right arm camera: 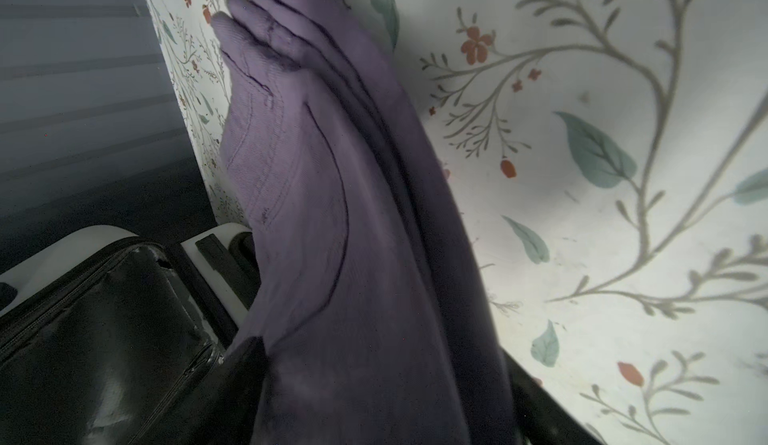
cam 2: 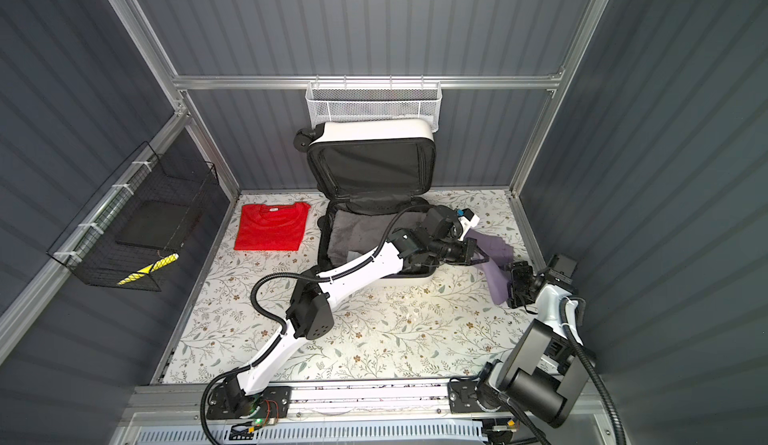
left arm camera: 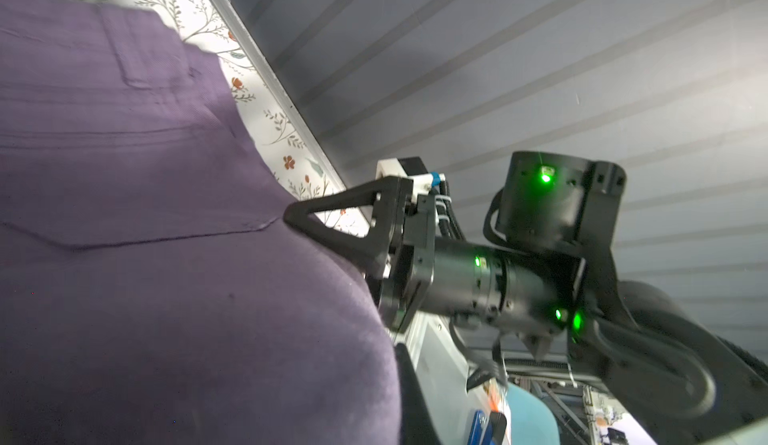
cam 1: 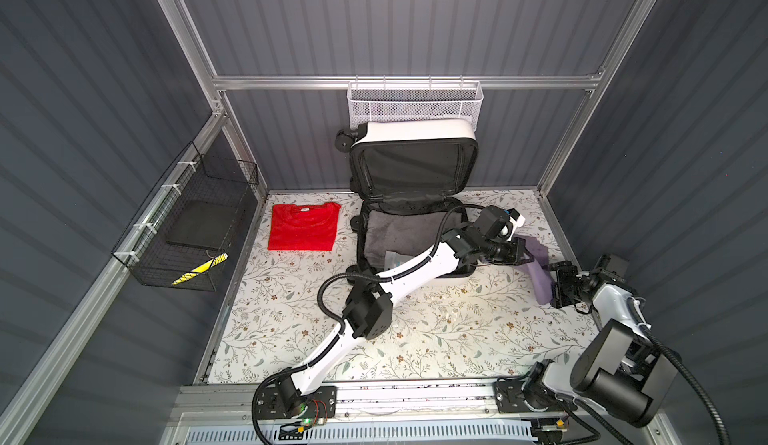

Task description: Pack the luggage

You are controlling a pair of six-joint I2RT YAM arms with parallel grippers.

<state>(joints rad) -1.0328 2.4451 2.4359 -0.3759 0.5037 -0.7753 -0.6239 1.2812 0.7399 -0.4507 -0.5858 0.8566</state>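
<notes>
Packing looks partly done. On the left of the floral table (cam 1: 415, 339), a folded red T-shirt (cam 1: 303, 227) lies outside the case, not yet packed. Just beside it, at the back middle, the luggage (cam 1: 415, 131) sits open: a small white hard shell with black wheels and black lining, its lid propped upright against the back wall, its base flat on the table. Inside the base are a grey cloth (cam 1: 395, 231) and a clear packet (cam 1: 394, 259), so some items are in. The left gripper (cam 1: 524, 257) reaches across the case and is pinched tight on a purple garment (cam 1: 540, 266) just right of the base. Farther right, the right gripper (cam 1: 557, 291) has its jaws spread wide about the garment's other end, not clamped. Left to do, I judge: garment in, shirt in, lid closed
</notes>
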